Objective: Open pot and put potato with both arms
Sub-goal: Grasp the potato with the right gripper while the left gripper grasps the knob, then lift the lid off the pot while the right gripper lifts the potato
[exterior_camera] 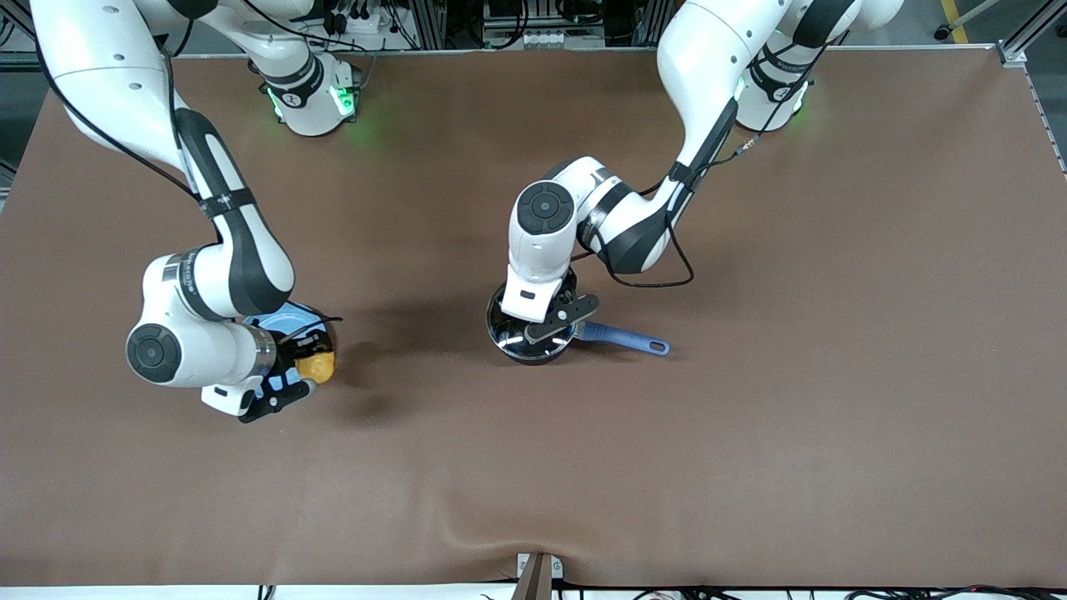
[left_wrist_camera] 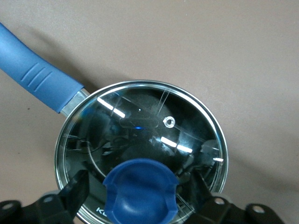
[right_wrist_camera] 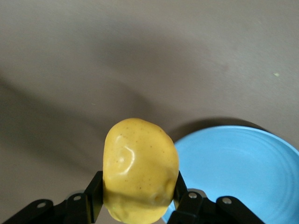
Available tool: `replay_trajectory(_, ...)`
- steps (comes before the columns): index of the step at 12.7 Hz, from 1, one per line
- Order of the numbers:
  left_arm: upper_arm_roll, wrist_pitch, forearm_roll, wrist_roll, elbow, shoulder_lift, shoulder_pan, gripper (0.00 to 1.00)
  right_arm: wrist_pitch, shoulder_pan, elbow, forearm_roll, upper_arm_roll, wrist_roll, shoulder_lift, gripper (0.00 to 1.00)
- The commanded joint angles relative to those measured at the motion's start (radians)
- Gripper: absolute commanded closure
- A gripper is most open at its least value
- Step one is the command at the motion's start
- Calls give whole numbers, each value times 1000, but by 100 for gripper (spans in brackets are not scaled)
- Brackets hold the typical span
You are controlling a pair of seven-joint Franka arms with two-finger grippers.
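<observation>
The black pot (exterior_camera: 510, 343) stands mid-table with its glass lid (left_wrist_camera: 140, 122) on and its blue handle (exterior_camera: 623, 337) pointing toward the left arm's end. My left gripper (exterior_camera: 533, 329) hangs over the lid. In the left wrist view the gripper (left_wrist_camera: 139, 195) is open, with a finger (left_wrist_camera: 77, 189) on each side of the blue lid knob (left_wrist_camera: 140, 189) and a gap at both sides. My right gripper (exterior_camera: 310, 368) is shut on the yellow potato (exterior_camera: 319, 365), held by the rim of the light-blue plate (exterior_camera: 279, 320). The right wrist view shows the potato (right_wrist_camera: 140, 163) between the fingers (right_wrist_camera: 95, 195).
The light-blue plate (right_wrist_camera: 238, 163) lies toward the right arm's end of the brown table (exterior_camera: 750, 433), partly under my right hand. A small mount (exterior_camera: 538, 575) sits at the table's edge nearest the front camera.
</observation>
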Motion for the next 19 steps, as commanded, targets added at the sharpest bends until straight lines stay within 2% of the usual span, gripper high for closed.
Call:
replay_trajectory(1,9,2,19,-28,30,14,-13,57,-25,-5,-7,14,56,99,-43,87)
replay_trajectory(2,8,2,19,-28,30,9,-15,74,-28,-5,-7,14,76,131,-55,87)
replay_trajectory(3,6,2,17,-26,30,5,-15,96,-29,-3,-7,14,88,163,-63,87)
replay_trajectory(4,6,1,19,-25,30,-1,-15,100,-31,-3,-7,14,99,176,-65,87)
replay_trajectory(6,8,-4,23,-20,32,-38,-13,100,-29,0,-6,14,110,176,-65,87)
replay_trajectory(8,13,-11,28,-2,26,-113,7,100,-29,1,2,14,150,244,-65,87)
replay_trajectory(10,11,-123,28,33,7,-190,77,100,-31,1,7,12,202,341,-71,87)
replay_trajectory(12,9,-250,26,196,-11,-260,157,100,-22,15,7,9,254,467,-74,87)
replay_trajectory(13,5,-272,22,254,-31,-297,204,100,-14,40,8,2,265,528,-74,87)
replay_trajectory(16,-3,-289,9,522,-166,-406,345,100,78,147,20,-20,263,630,-55,88)
replay_trajectory(19,-3,-289,9,699,-252,-448,448,100,213,237,20,-61,259,682,-14,88)
